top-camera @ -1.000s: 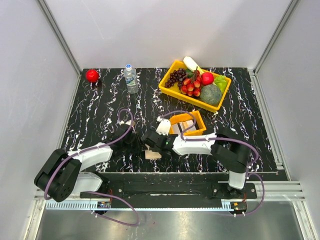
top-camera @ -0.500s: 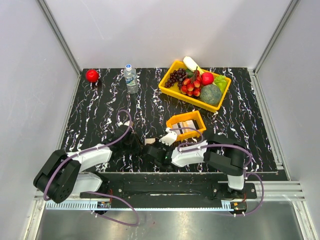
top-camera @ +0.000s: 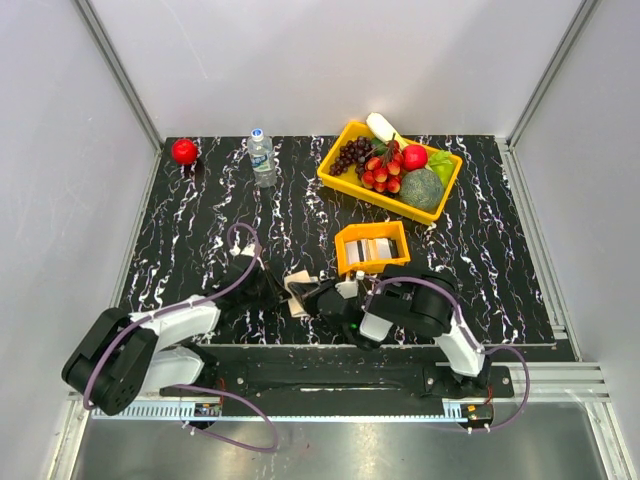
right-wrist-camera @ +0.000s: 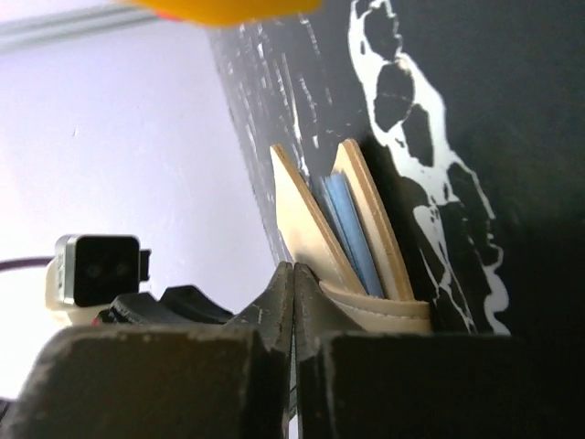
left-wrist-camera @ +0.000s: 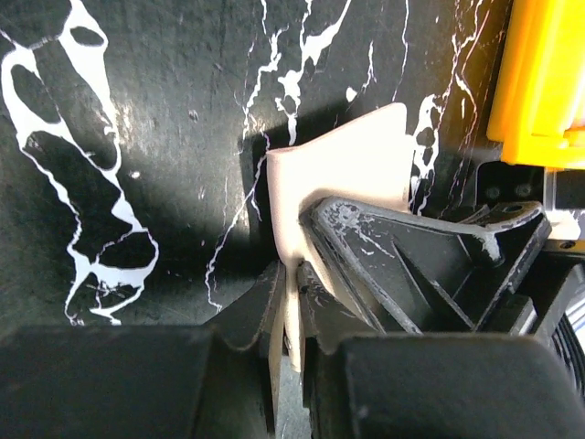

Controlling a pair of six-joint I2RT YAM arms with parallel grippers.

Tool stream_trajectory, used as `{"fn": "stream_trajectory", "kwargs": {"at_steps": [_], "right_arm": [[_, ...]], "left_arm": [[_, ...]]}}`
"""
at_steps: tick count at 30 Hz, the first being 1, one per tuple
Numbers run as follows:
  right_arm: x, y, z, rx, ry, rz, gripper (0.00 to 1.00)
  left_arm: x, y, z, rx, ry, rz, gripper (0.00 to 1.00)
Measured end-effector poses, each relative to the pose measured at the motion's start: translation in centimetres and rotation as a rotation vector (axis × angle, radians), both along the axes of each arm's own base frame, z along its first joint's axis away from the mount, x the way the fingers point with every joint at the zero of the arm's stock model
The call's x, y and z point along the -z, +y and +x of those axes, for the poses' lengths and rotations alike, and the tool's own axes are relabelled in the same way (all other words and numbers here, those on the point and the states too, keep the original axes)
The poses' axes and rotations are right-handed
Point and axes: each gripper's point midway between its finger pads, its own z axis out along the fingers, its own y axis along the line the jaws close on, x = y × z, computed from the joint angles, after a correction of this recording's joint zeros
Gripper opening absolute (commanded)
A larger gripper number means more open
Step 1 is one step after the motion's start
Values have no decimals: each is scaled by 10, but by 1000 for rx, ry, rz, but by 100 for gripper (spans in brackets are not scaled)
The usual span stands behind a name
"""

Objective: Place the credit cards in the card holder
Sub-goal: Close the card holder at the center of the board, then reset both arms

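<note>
Two claws work the card holder (top-camera: 300, 296), near the front of the table (top-camera: 200, 230). Left gripper (left-wrist-camera: 291, 294) is clamped on one beige flap. Right gripper (right-wrist-camera: 292, 279) is fully closed at the fold, can't tell if it pinches anything. Bluish plastic sleeves sit between the flaps. Holder looks light and floppy, so grab it by a flap edge. The cards (top-camera: 372, 247), thin and likely slick, lie in the small orange tray (top-camera: 341, 250) just behind, and its rim hampers a flat pinch. Fruit tray (top-camera: 365, 195), bottle (top-camera: 262, 158) and apple (top-camera: 184, 151) are well apart.

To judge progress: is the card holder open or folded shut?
Partly open: the card holder has two flaps spread in a V, light blue plastic sleeves between them.
</note>
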Motion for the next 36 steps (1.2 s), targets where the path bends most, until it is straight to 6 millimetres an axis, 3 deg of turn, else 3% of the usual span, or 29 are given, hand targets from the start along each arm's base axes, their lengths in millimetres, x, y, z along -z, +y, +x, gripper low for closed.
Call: {"fn": "stream_trajectory", "kwargs": {"at_steps": [6, 10, 12, 14, 16, 19, 22, 24, 26, 29, 31, 36], "right_arm": [[-11, -5, -22, -155, -100, 93, 0], [-15, -26, -44, -212, -86, 51, 0], [-18, -33, -48, -219, -59, -20, 6], [-25, -32, -47, -235, -65, -138, 9], [-35, -32, -41, -240, -84, -289, 20], [-70, -39, -34, -218, -141, -406, 30], [-93, -60, -29, -187, -188, -497, 38], [-93, -76, -30, -190, -192, -589, 58], [-90, -91, -32, -198, -178, -673, 71], [-92, -118, -34, -211, -154, -794, 92], [-104, -144, -30, -201, -150, -844, 99], [-153, -215, -4, -69, -181, -873, 99]], "left_arm": [[0, -4, -9, 31, 1, -20, 12], [-1, -3, -9, 35, -6, -12, 13], [-2, -2, -9, 38, -11, -6, 14], [-3, 1, -9, 33, -11, 18, 20], [-4, 7, -7, 20, -17, 48, 24], [-12, 13, -4, 7, -33, 78, 47], [-26, 14, 3, 1, -63, 94, 62], [-35, 15, 8, -3, -83, 106, 77], [-45, 17, 13, -9, -102, 122, 99], [-63, 23, 18, -16, -129, 153, 99], [-82, 28, 22, -21, -169, 173, 99], [-139, 36, 41, -47, -304, 203, 99]]}}
